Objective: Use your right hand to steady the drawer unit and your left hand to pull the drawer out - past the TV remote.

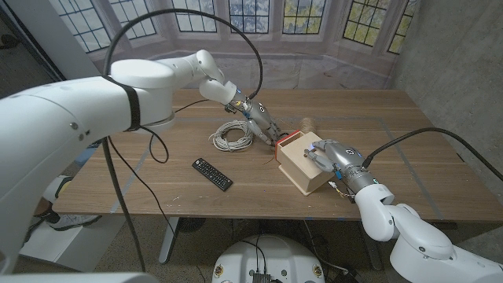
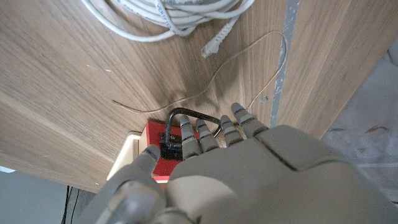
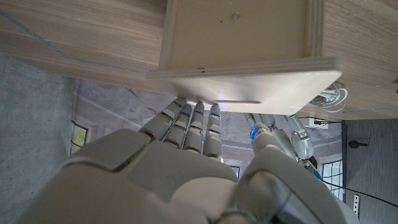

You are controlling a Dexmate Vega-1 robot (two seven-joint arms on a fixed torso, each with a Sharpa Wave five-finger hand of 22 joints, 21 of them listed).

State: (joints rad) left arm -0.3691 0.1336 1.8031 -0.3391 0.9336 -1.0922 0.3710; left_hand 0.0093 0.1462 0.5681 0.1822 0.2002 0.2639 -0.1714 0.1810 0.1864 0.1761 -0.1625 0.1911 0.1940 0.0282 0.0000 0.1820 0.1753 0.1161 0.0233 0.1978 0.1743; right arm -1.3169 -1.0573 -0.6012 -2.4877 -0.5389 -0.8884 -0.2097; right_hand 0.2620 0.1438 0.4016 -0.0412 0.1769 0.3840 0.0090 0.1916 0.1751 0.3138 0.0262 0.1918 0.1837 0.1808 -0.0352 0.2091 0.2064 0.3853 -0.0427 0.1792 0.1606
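Left hand (image 1: 263, 126) reaches forward, fingers open; right hand (image 1: 326, 155) presses, fingers extended.

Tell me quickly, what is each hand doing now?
Left hand: fingers hooked on the black drawer handle.
Right hand: pressed on the wooden drawer unit, holding nothing.

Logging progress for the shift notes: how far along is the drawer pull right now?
Done: the right robot hand rests on top of the drawer unit, steadying it. In hand: the left robot hand has its fingers at the black handle on the red drawer front. Left: the drawer looks barely out, far from passing the TV remote.
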